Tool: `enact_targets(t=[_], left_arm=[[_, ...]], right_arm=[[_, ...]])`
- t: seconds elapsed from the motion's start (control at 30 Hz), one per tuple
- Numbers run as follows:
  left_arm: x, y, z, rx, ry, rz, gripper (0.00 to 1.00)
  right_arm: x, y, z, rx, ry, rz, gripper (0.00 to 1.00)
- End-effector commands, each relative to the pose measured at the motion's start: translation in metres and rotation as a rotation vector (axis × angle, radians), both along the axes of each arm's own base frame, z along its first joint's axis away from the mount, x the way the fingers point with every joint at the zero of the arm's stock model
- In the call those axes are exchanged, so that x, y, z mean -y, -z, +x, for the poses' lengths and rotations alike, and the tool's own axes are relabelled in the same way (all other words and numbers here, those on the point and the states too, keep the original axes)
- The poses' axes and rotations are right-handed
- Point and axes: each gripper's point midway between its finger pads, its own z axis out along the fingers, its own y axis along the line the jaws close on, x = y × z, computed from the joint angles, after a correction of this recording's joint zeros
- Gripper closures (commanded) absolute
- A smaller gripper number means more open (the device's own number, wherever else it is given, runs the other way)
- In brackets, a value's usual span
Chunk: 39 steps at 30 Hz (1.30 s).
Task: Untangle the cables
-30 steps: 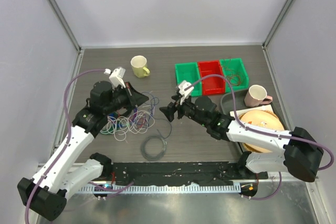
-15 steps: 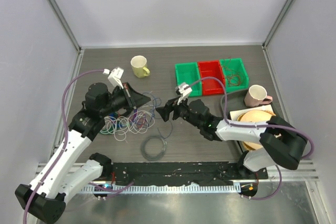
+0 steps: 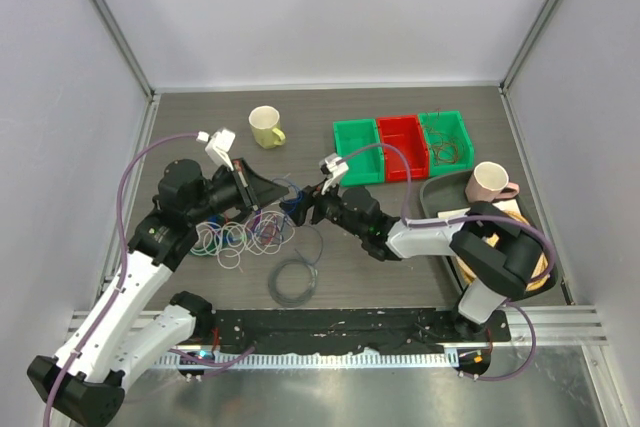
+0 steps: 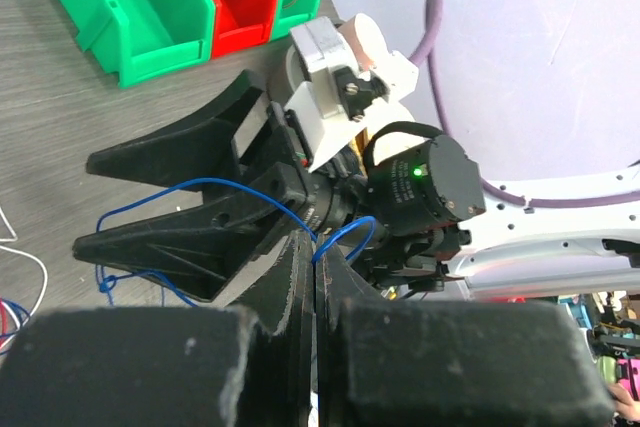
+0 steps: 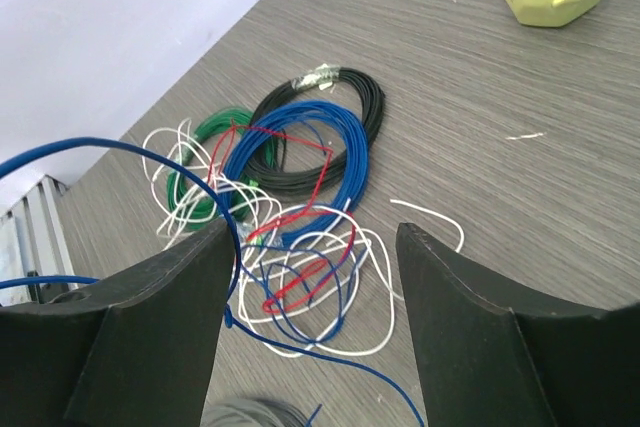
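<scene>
The cables (image 3: 245, 237) lie as a loose tangle of thin white, red and blue wires on the table, left of centre, and also show in the right wrist view (image 5: 300, 267). My left gripper (image 3: 262, 192) hangs above the tangle's far right edge. In its wrist view it (image 4: 316, 247) is shut on a thin blue wire (image 4: 200, 185) pinched at the fingertips. My right gripper (image 3: 296, 205) is open and faces the left gripper tip to tip, close in front of it. In the right wrist view (image 5: 312, 227) the blue wire (image 5: 85, 141) runs over its left finger (image 5: 150, 327).
Thick blue (image 5: 345, 162), green (image 5: 195, 192) and black (image 5: 365, 107) rings lie against the tangle. A grey coil (image 3: 295, 282) lies near the front. A yellow mug (image 3: 265, 127) stands behind; green and red bins (image 3: 402, 145), a pink mug (image 3: 488, 182) and a tray (image 3: 440, 192) are at the right.
My right gripper has moved left across the table until it is close against the left gripper's tips. The left gripper has stayed shut on the blue wire and shifted slightly.
</scene>
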Motion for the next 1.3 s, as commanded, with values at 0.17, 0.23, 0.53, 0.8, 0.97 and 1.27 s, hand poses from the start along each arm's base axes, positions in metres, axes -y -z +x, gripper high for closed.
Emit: enact_targets(t=[0.17, 0.23, 0.53, 0.8, 0.97, 1.27], left_arm=[[0.015, -0.044, -0.018, 0.101, 0.138, -0.122, 1.00], [0.015, -0.045, -0.020, 0.107, 0.142, -0.123, 1.00], [0.013, -0.042, -0.031, 0.090, 0.164, -0.132, 1.00], [0.013, -0.049, -0.036, 0.091, 0.178, -0.150, 1.00], [-0.008, -0.051, -0.028, 0.123, 0.033, -0.060, 1.00], [-0.182, 0.017, 0.033, -0.070, -0.993, 0.452, 1.00]], right_arm=[[-0.038, -0.025, 0.008, 0.002, -0.061, 0.172, 0.33], [-0.040, -0.027, 0.011, 0.008, -0.052, 0.181, 0.36], [-0.023, -0.052, 0.046, -0.036, 0.036, 0.336, 0.42], [-0.047, -0.053, 0.059, -0.016, -0.027, 0.288, 0.68], [0.011, -0.018, 0.093, -0.077, 0.237, 0.134, 0.97], [0.239, -0.044, 0.109, -0.042, 1.009, -0.250, 0.99]])
